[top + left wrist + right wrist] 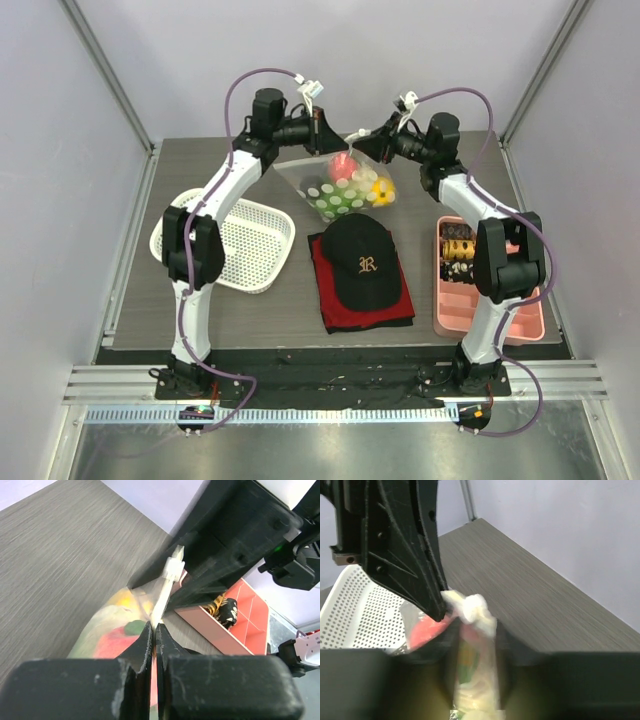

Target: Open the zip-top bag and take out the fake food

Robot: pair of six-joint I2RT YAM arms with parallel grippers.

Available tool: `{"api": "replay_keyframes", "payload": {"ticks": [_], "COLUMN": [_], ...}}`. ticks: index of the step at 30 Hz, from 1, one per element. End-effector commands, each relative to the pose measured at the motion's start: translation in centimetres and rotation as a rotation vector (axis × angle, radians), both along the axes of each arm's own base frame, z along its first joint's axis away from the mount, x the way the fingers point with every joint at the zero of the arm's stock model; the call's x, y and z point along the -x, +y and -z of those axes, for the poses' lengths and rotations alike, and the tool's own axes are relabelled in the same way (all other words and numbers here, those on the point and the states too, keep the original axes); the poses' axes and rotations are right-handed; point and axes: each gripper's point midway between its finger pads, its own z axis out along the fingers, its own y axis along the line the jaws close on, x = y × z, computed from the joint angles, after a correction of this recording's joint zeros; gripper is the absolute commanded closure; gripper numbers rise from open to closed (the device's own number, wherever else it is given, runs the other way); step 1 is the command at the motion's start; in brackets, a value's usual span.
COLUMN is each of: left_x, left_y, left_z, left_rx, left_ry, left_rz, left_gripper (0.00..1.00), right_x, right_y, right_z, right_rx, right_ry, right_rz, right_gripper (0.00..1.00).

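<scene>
The zip-top bag [345, 190] hangs in the air over the back of the table, slung between both grippers. Through its dotted plastic I see fake food: a red-pink peach [341, 165], a green piece [330, 205] and a yellow citrus [382, 192]. My left gripper [330, 135] [154, 625] is shut on the bag's top edge [162, 592], with the peach [115, 640] just below. My right gripper [360, 140] [475, 635] meets it tip to tip; bunched plastic [470, 680] fills the gap between its blurred fingers.
A white mesh basket [240, 240] stands at the left. A black cap [365, 260] lies on a red cloth [330, 300] in the middle. A pink tray [480, 300] with small dark and yellow bits sits at the right.
</scene>
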Motion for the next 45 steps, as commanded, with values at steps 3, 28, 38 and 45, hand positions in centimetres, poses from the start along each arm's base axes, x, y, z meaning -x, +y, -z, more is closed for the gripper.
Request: {"api": "replay_keyframes", "payload": {"ticks": [3, 28, 38, 45], "left_x": [1.3, 1.8, 1.0, 1.0], "left_y": [0.4, -1.5, -1.1, -1.8], "left_z": [-5.8, -5.5, -4.5, -4.5], "left_rx": [0.076, 0.105, 0.049, 0.061], "left_ry": [-0.115, -0.221, -0.260, -0.264], "left_rz": [0.021, 0.204, 0.143, 0.134], "left_gripper": [0.87, 0.66, 0.67, 0.69], "right_x": [0.2, 2.3, 2.3, 2.4], "right_y": [0.8, 2.2, 2.5, 2.8], "right_z": [-3.2, -3.2, -3.0, -3.0], "right_rx": [-0.063, -0.018, -0.013, -0.015], "right_ry": [-0.055, 0.076, 0.089, 0.093], "right_rz": [-0.082, -0.229, -0.236, -0.238], "right_gripper": [0.96, 0.99, 0.99, 0.98]}}
